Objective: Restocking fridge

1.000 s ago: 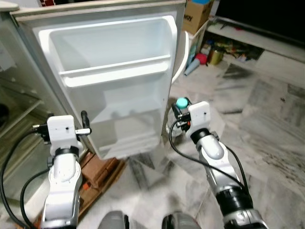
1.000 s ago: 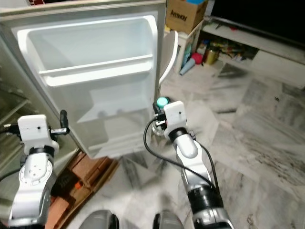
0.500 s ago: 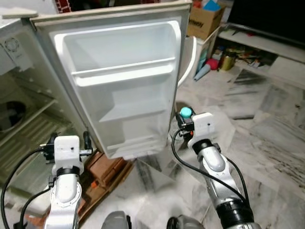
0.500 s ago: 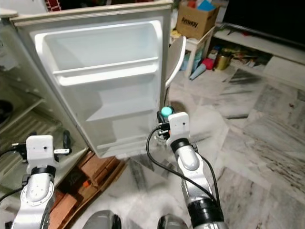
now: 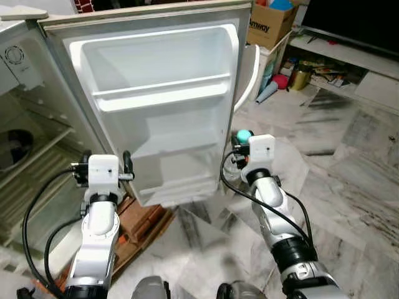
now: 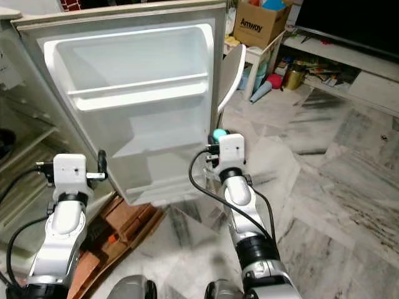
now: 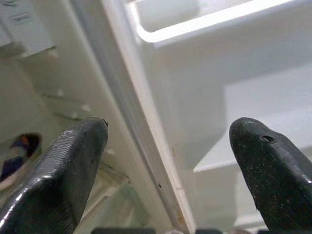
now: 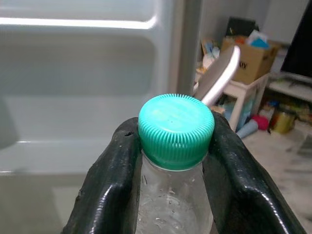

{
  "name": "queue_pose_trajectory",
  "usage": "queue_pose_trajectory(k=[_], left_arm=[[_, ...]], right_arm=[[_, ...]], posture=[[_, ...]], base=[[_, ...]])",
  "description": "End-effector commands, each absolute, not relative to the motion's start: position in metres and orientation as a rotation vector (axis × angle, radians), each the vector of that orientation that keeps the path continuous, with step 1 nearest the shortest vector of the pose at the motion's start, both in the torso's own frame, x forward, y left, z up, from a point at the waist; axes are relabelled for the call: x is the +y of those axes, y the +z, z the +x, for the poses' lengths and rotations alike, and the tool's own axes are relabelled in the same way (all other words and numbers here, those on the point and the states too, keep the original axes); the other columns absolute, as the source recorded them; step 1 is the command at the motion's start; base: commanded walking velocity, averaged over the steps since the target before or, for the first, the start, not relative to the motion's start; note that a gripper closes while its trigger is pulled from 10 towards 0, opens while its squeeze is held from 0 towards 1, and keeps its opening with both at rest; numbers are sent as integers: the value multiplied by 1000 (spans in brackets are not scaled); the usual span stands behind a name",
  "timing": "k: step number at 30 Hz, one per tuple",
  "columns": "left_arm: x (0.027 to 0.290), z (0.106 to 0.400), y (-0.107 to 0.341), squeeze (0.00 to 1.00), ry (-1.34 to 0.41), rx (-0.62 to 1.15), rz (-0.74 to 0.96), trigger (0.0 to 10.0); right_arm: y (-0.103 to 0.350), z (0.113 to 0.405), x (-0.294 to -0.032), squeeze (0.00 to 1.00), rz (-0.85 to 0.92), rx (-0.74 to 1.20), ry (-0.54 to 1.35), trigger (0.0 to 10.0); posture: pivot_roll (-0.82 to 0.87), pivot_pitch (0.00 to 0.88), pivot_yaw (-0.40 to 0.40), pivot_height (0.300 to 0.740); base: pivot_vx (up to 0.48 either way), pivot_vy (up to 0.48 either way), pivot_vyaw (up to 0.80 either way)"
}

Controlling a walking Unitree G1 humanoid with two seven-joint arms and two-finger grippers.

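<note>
Bottle (image 8: 175, 161): clear plastic, green cap, which we carry upright in our right gripper (image 8: 173, 165), its two black fingers (image 8: 109, 185) pinching the neck just under the cap so the body hangs free below and the cap stays up. Position: just off the free edge of the fridge door (image 5: 159, 106), level with the door's lower shelf (image 5: 171, 149), not yet over any shelf; we judge it is held there ready to be swung in toward the door. Fridge door: standing wide open toward us, white liner, upper shelf (image 5: 159, 93) with a rail and the lower shelf beneath it, both bare, so either could take the bottle; the lower one is nearer the bottle's present height. Left gripper (image 7: 170, 161): fingers spread wide, holding nothing, raised by the hinge side of the door with one finger toward the fridge body (image 5: 25, 143) and the other toward the liner; we judge it is kept there to steady or hold back the door while the right arm loads. Beyond the door: a cardboard box (image 6: 252, 23) on a small white table, and loose clutter on the marble floor (image 5: 349, 174), well away from the bottle.
</note>
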State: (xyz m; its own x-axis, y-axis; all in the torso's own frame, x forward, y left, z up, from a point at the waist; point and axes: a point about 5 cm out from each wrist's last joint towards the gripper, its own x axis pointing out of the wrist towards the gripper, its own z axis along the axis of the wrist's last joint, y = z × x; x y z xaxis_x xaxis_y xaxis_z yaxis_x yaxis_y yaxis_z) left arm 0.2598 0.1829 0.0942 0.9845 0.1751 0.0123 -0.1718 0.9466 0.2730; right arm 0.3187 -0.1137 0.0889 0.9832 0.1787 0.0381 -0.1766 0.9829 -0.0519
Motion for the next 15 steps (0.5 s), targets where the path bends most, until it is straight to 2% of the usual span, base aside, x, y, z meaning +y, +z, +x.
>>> queue_pose_trajectory(k=[1, 5, 9, 14, 15], left_arm=[[191, 259, 104, 0, 185, -20, 338, 10000], [205, 252, 101, 0, 286, 57, 280, 10000], [194, 242, 92, 0, 199, 41, 333, 10000], [194, 237, 87, 0, 159, 52, 348, 10000], [195, 231, 88, 0, 132, 56, 340, 10000]], right_arm=[[104, 322, -106, 0, -97, -117, 271, 10000], [110, 323, -114, 0, -121, -140, 257, 10000], [105, 315, -136, 0, -144, -111, 219, 10000], [104, 305, -144, 0, -208, -113, 250, 10000], [102, 294, -159, 0, -262, -94, 228, 10000]], posture=[[176, 24, 15, 740], [187, 13, 23, 740], [139, 29, 15, 740], [112, 27, 30, 740], [91, 31, 36, 740]], base=[[0, 0, 0], [0, 0, 0], [0, 0, 0], [0, 0, 0], [0, 0, 0]])
